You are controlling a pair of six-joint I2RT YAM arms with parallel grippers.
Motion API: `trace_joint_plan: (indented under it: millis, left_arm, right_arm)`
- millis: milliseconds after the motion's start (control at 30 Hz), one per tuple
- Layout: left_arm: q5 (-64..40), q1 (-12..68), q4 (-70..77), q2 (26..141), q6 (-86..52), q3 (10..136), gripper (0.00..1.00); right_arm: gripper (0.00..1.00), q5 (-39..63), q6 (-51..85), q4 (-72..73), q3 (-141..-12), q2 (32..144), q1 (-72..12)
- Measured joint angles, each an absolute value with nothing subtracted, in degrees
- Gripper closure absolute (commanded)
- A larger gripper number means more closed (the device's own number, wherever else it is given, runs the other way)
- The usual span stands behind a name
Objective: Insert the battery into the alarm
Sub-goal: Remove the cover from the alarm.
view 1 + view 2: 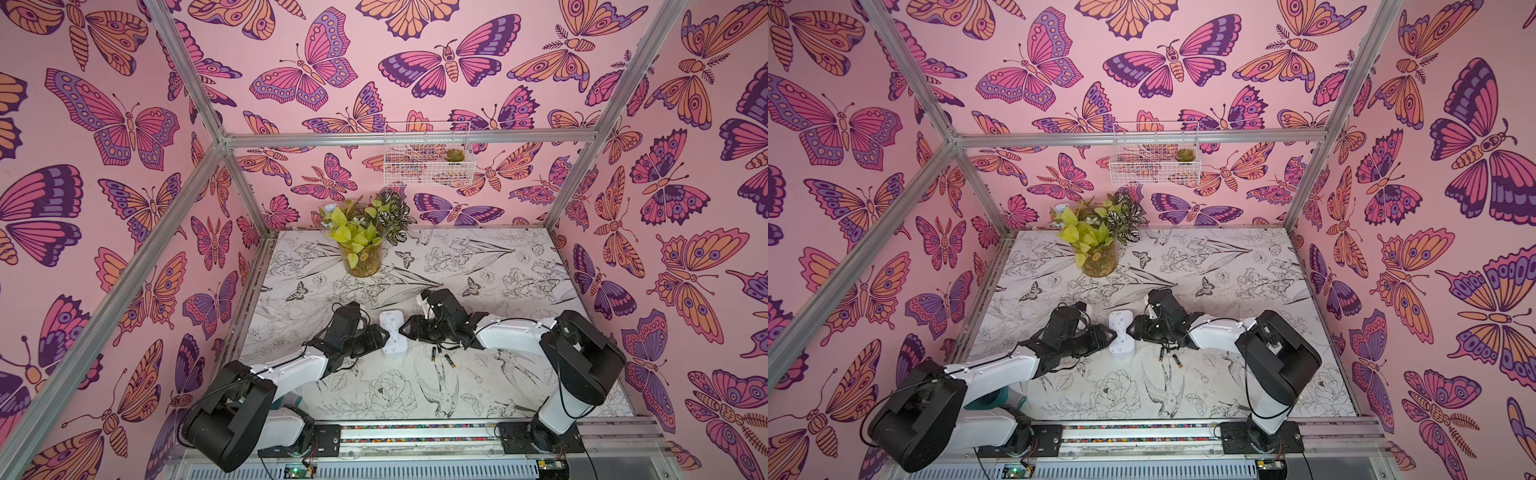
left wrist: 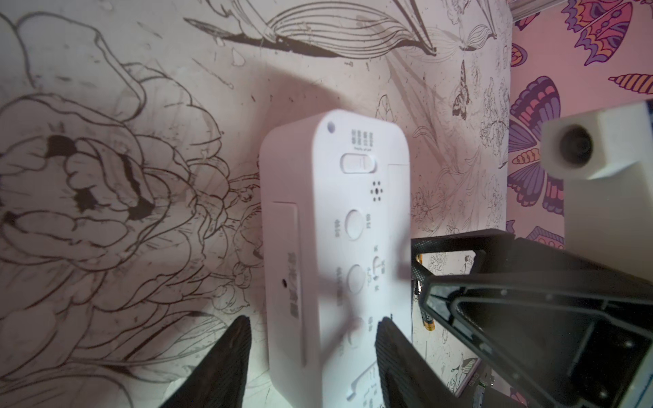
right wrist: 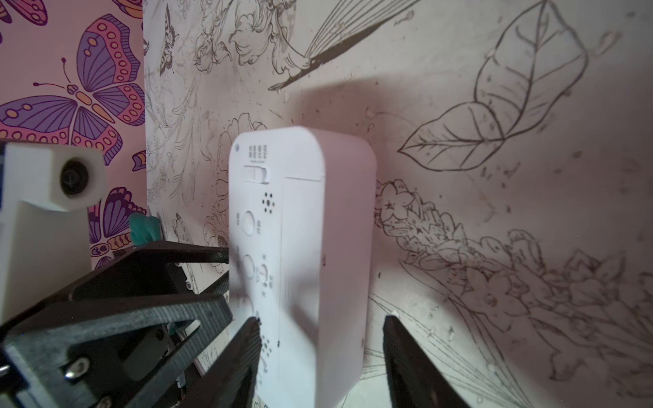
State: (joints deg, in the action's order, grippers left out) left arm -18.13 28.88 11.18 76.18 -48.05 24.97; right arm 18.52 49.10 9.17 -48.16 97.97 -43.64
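both jaws part open, loosely straddling alarm [image 1: 392, 332], batteries [image 1: 432, 354] just beside it, potted plant [image 1: 360, 249] well behind

1. I see a pot of leafy plants [image 1: 360, 262] standing near the far edge of the flower-printed table [image 1: 519, 266].
2. I see a white wire basket [image 1: 415, 176] hanging on the butterfly wall [image 1: 374, 50], with a small succulent [image 1: 455, 155] inside.

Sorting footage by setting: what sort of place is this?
Probably a robot test booth, not a home: an aluminium frame edges butterfly-printed walls, and a rail carries the left arm and right arm.
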Motion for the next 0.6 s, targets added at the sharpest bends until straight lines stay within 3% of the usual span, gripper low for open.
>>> trace_joint_plan:
  millis: [600]
  left_arm:
    - [-19.7,28.9,13.7,78.8,-48.1,25.0,0.47]
  right_arm:
    - [0.56,18.5,50.9,11.8,-50.1,101.6,-43.6]
